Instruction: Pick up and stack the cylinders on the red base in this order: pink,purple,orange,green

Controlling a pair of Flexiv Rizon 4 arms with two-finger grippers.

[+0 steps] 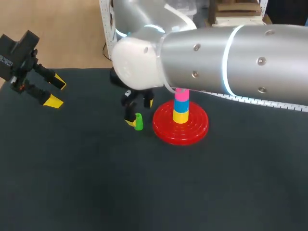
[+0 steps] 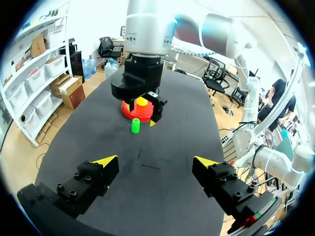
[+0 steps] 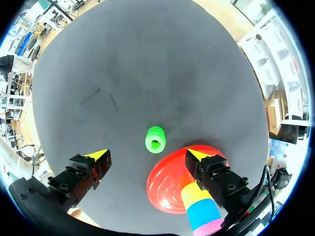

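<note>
My right arm [image 1: 231,57] is nearest: a smooth silver link with a glowing ring crosses the head view from the right and bends down at a white elbow over the middle of the dark, matte table [image 1: 144,192]. My right gripper [image 1: 140,113] hangs there, fingers spread wide and gripping nothing. The green cylinder [image 1: 138,121] stands upright on the table just beside the red base [image 1: 166,127], near one yellow tip. Only the right wrist view shows its hollow top, and that it sits between the fingers, clear of both. The base is a glossy round disc with ringed ridges. On its peg sit a yellow cylinder [image 1: 181,117], a blue cylinder [image 1: 181,106] and a pink cylinder [image 1: 181,95], bottom to top. My left gripper [image 1: 57,91] is held tilted above the table's left edge, fingers released and well apart; its wrist view looks across at the right gripper over the green cylinder
</note>
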